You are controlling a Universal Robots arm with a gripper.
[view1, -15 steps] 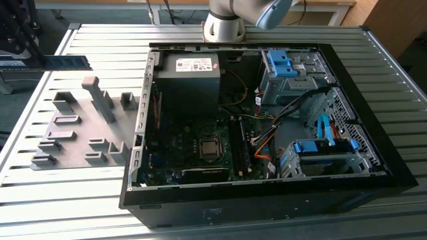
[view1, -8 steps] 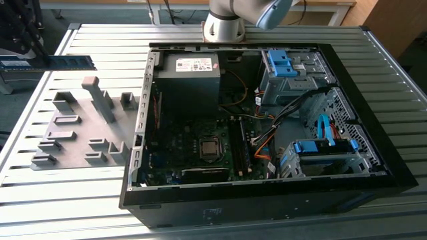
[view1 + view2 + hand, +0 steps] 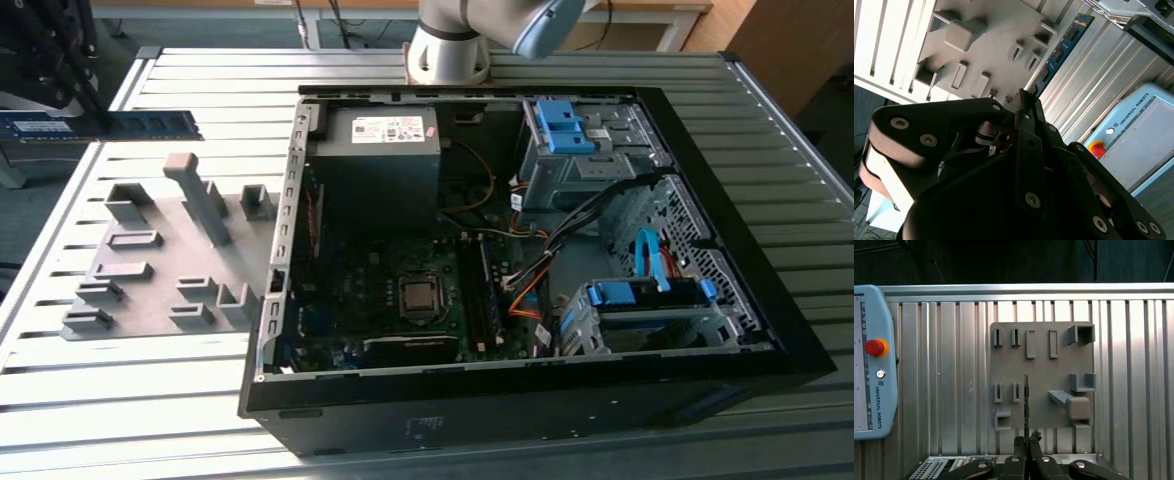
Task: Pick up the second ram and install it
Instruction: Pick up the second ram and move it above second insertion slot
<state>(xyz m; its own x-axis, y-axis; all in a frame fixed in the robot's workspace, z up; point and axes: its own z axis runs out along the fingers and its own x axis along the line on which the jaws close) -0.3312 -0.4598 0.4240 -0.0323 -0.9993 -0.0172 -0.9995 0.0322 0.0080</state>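
the claw is clamped near the middle of the ram, holding it on edge in the air above the grey fixture, well clear of the open case. the grip looks thin, so the ram could tilt or slip, then miss its slot or jam against the case wall.

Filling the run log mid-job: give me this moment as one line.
gripper: shut on second ram | position: lifted above grey fixture plate | PC case: open on table, beside plate | install: not yet done
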